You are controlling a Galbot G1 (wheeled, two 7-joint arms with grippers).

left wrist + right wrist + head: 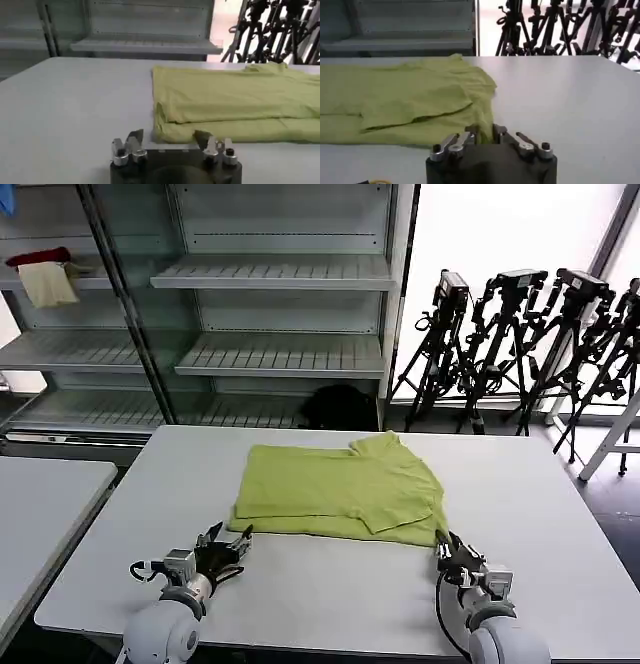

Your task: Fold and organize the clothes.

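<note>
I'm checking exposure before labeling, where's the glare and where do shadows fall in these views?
Head view: the window behind the tripods is blown out white, and the T-shirt casts a thin shadow along its near edge. Left wrist view: soft shadow under the shirt's fold. Right wrist view: bright backlight behind the tripods.

The folded T-shirt (340, 491) takes up the table's (540, 504) middle; bare surface lies toward both side edges and the near edge.

Soft matt cloth T-shirt (340, 489)
</note>
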